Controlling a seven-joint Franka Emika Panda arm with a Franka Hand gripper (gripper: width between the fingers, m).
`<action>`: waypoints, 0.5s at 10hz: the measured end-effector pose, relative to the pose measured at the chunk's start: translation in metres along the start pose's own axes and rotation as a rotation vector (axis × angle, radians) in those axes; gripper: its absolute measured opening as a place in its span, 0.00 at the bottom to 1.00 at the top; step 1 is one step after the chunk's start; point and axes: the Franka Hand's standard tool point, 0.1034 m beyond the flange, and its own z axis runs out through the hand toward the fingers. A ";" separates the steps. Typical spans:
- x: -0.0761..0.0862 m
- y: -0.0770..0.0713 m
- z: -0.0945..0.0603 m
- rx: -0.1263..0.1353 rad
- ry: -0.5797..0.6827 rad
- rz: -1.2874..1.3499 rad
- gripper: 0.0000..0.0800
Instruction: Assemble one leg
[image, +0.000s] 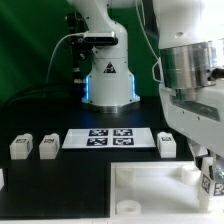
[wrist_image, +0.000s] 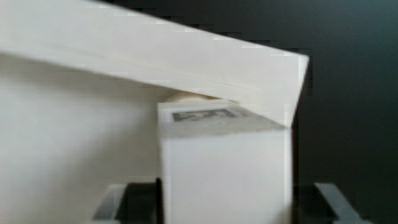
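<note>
In the wrist view my gripper (wrist_image: 226, 205) is shut on a white leg (wrist_image: 222, 160), which fills the gap between the two fingers (wrist_image: 135, 198). The leg's far end, with a black tag mark, meets the edge of the white tabletop (wrist_image: 125, 60) at its corner. In the exterior view the gripper (image: 207, 172) hangs low at the right, over the tabletop's (image: 150, 195) right part, and the held leg (image: 205, 184) shows below it. Three more legs lie on the black table: two on the left (image: 20, 146) (image: 48, 145) and one by the arm (image: 167, 144).
The marker board (image: 112, 137) lies flat behind the tabletop, in the middle. The robot's white base (image: 108, 75) stands at the back with cables to its left. A small white piece (image: 2, 178) sits at the exterior view's left edge.
</note>
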 end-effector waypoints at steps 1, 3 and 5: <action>0.000 0.000 0.000 -0.001 0.000 -0.063 0.39; -0.001 0.001 0.001 -0.002 -0.001 -0.087 0.66; -0.006 0.004 0.000 -0.080 0.007 -0.471 0.78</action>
